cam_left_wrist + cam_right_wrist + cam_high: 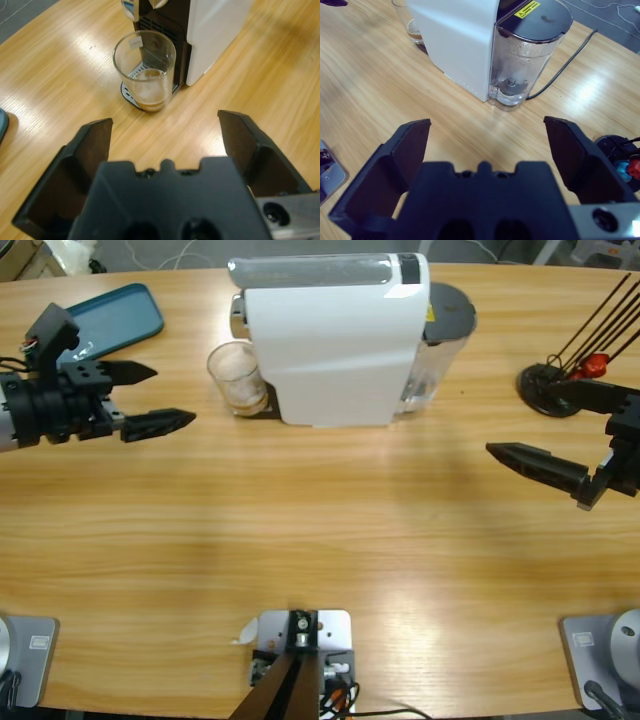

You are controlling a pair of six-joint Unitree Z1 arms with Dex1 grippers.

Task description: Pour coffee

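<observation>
A clear glass stands on the drip tray at the left end of the white coffee machine. The coffee is a thin amber-brown layer at the bottom of the glass. My left gripper is open and level with the glass, a short way to its left, with nothing between its jaws. Far out at the table's right side, my right gripper is open and empty, pointing toward the machine's clear water tank.
A teal tray lies at the back left, behind the left gripper. At the right, close behind the right gripper, stands a black wire capsule stand with a red capsule. A black cable runs from the machine's back.
</observation>
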